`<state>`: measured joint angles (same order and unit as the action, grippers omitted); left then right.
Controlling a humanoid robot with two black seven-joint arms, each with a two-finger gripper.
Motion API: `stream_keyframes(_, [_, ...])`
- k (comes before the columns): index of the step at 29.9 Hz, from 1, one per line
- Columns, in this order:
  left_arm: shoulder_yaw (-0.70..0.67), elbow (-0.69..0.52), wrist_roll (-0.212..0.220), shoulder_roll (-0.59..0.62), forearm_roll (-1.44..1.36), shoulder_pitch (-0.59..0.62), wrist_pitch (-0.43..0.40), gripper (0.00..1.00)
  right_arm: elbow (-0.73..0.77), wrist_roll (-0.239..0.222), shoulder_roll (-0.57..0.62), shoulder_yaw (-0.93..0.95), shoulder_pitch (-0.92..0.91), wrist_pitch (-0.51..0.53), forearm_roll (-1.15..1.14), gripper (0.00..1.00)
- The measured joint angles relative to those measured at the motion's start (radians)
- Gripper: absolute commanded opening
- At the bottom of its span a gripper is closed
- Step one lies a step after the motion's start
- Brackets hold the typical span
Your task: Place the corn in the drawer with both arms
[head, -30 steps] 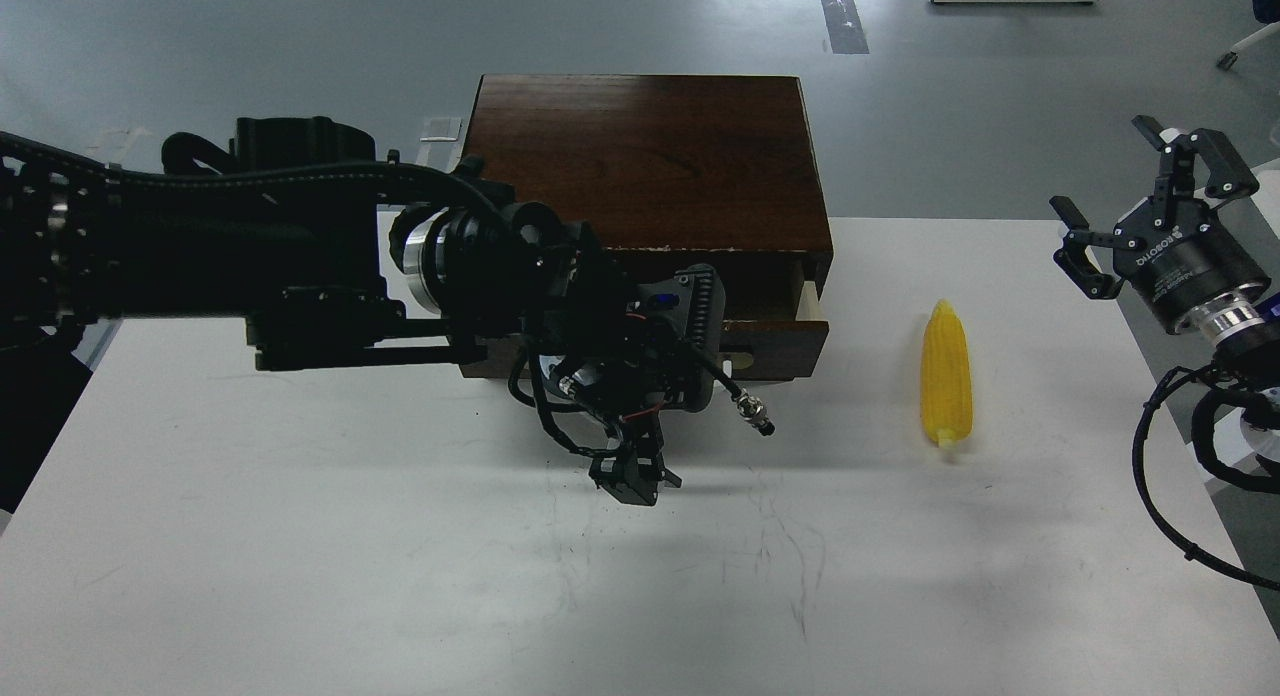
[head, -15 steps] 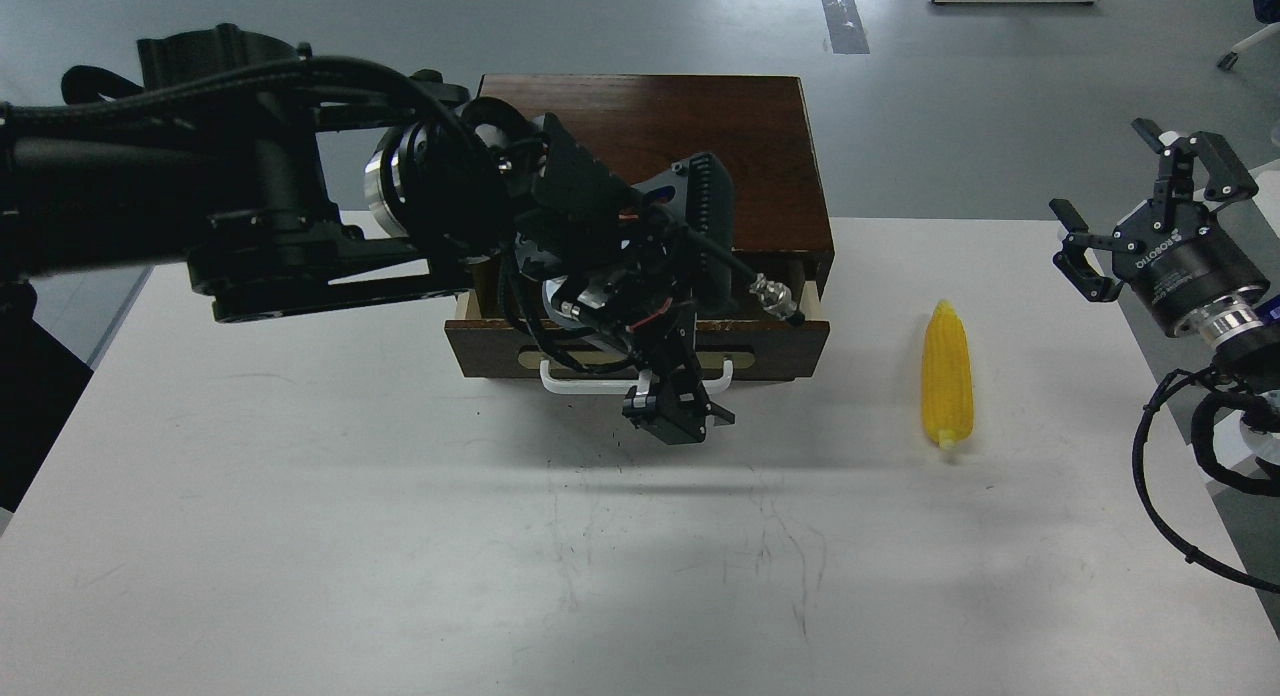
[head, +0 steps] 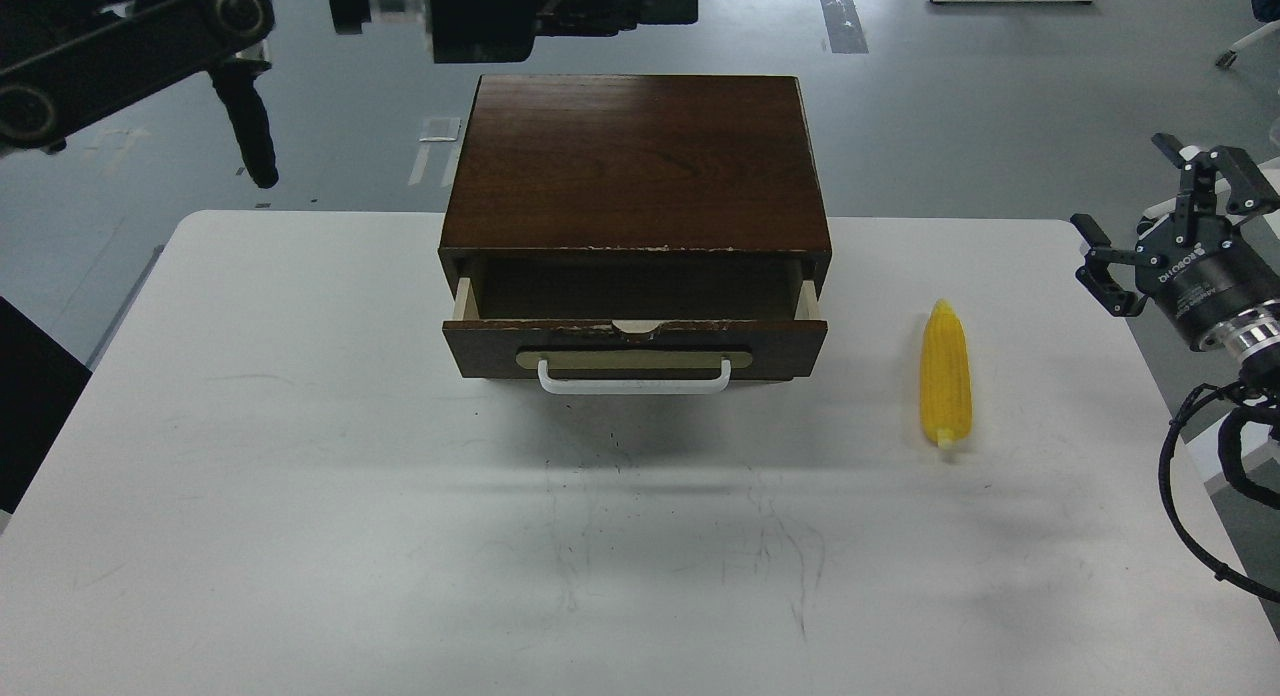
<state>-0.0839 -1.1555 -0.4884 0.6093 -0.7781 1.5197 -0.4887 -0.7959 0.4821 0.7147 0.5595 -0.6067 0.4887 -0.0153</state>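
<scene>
Head view. White rectangular tabletop (head: 300, 536), faint dark scuffs near its middle and toward the near edge.

Boxy dark brown wooden cabinet (head: 637, 161) stands at the middle of the far edge, its back overhanging that edge. Its dark brown wooden drawer (head: 634, 342) is pulled partway out toward the near edge; pale inner sides show at left and right, the interior is dark and in shadow, contents cannot be made out. White bar handle (head: 634, 378) on a tan oval plate sits centred on the drawer front.

Bright yellow tapered corn cob (head: 946, 372) lies flat on the tabletop, right of the drawer front and apart from it, between the cabinet and the right edge. Pointed tip toward the far edge, small pale stub toward the near edge. Nothing touches it.

Right arm's black tool (head: 1165, 221), lettered in white, with silver wrist ring and looping black cables behind it, hangs at the right edge near the far right corner. Fingers spread, released, holding nothing. Well apart from the corn.

Left arm (head: 120, 46): black links and a silver ring run along the top edge of the view, above the far left corner and beyond the cabinet. Its tool is cut off by the frame, so its state cannot be told.
</scene>
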Motion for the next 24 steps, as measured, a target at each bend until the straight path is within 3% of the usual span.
stream_keyframes(8, [-0.022, 0.001, 0.000, 0.152, 0.443, -0.242, 0.000, 0.99, -0.059, 0.001, 0.056, -0.025, 0.014, 0.000, -0.019, 1.00])
stream_keyframes(12, [-0.031, 0.002, 0.000, 0.193, 0.519, -0.338, 0.000, 0.99, -0.114, 0.001, 0.107, -0.055, 0.012, 0.000, -0.087, 1.00])
stream_keyframes(18, [-0.123, 0.002, 0.000, 0.203, 0.518, -0.450, 0.000, 0.99, -0.196, 0.003, 0.183, -0.064, -0.002, 0.000, -0.420, 1.00])
stream_keyframes(24, [-0.152, 0.001, 0.000, 0.195, 0.513, -0.471, 0.000, 0.99, -0.267, 0.000, 0.204, -0.075, -0.017, 0.000, -0.830, 1.00])
